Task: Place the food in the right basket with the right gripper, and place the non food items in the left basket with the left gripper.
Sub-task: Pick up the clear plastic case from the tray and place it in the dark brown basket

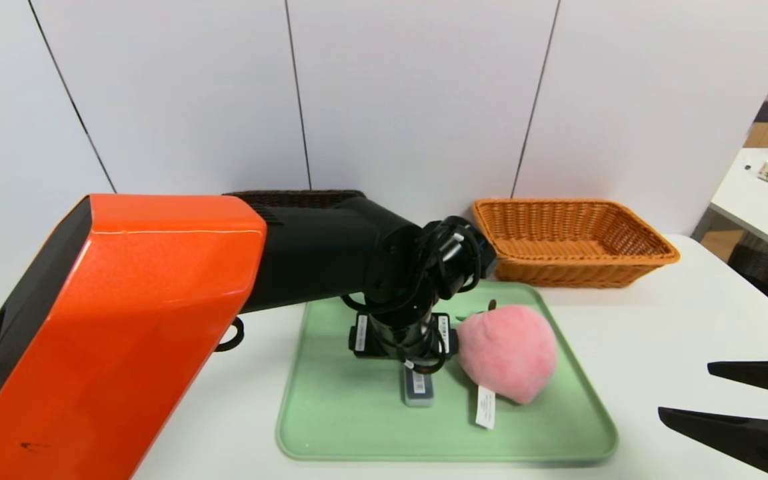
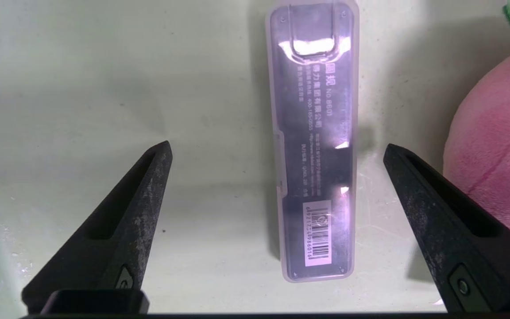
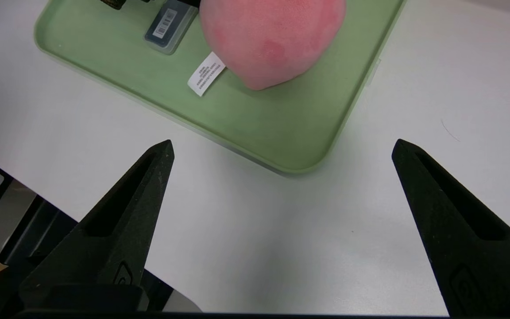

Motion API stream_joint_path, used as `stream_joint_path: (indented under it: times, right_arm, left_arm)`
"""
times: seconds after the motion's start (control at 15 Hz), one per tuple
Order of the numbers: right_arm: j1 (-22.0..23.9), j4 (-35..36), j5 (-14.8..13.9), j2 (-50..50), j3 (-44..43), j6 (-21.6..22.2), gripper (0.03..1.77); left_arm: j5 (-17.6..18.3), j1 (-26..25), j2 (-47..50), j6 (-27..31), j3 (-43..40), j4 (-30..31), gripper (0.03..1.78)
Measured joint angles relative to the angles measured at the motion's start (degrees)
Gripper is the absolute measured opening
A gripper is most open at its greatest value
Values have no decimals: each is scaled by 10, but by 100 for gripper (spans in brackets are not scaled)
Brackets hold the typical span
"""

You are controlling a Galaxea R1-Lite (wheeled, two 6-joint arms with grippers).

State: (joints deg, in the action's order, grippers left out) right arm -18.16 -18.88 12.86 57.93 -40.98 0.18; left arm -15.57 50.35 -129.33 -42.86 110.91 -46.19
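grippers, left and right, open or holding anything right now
left gripper: open, holding nothing, poised over the clear plastic case on the green tray.
right gripper: open, empty, above the white table.

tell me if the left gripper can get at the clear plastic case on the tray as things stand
Probably yes: the left gripper hangs open over the clear plastic case, nothing between them. The pink plush peach lies close beside it but apart.

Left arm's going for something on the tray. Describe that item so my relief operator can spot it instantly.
Find the green tray in front of the orange basket. Beside the pink plush peach lies a slim translucent plastic case, framed by the open left pincer. It is flat, hard, with a barcode sticker at one end.
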Motion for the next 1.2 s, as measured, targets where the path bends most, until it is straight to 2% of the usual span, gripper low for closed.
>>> stream_joint_path:
  times: [0.93, 1.2]
  right_arm:
    - [0, 0, 0, 0, -1, 0, 170]
    - [0, 0, 1, 0, -2, 0, 170]
  left_arm:
    - [-4, 1, -14, 3, -1, 2, 169]
    - [-3, 2, -14, 6, -1, 1, 110]
